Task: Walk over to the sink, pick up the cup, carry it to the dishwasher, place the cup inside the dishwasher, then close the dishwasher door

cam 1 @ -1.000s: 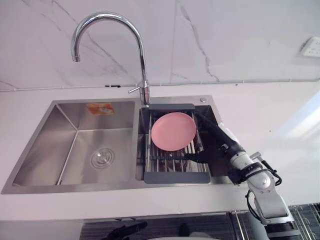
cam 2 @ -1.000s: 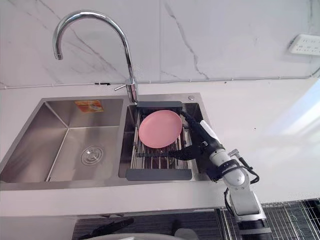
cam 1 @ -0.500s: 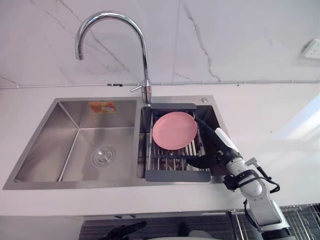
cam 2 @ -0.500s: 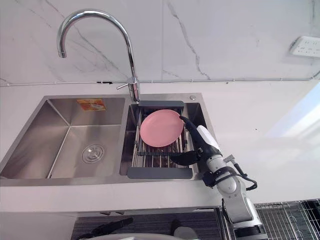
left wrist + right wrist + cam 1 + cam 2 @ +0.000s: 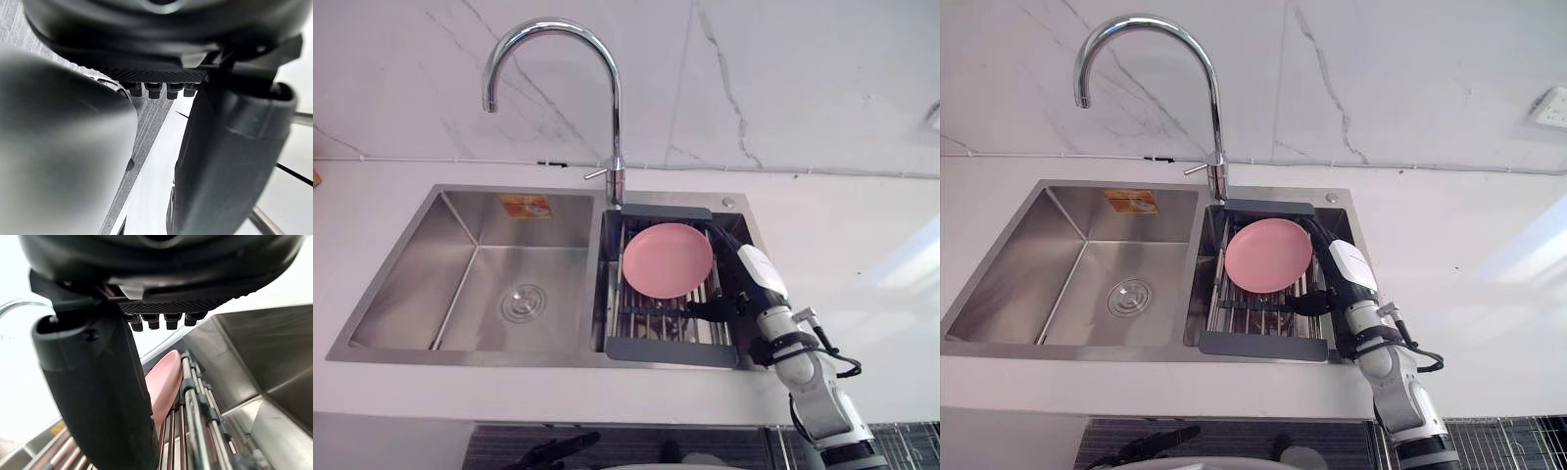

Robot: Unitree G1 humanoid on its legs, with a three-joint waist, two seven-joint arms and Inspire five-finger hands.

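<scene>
Two basins: a steel sink (image 5: 421, 264) is set into a white counter (image 5: 862, 255), and a curved faucet (image 5: 615, 117) stands behind the divider between them.
Rack (image 5: 671, 349): metal bars with grey end pieces are laid across the right basin.
Pink plate (image 5: 668, 260): it is laid on the far half of the rack, in the right basin, and is gripped by neither hand.
Right hand (image 5: 744, 294): it is reached into the right basin, just to the right of the plate. Its fingers are held straight along the rack's right edge and its thumb (image 5: 98, 396) is spread over the near bars. Nothing is gripped; whether the plate's rim is touched cannot be told.
Left hand (image 5: 146, 29): it is seen low, below the counter's front edge, with its fingers relaxed and nothing held.
</scene>
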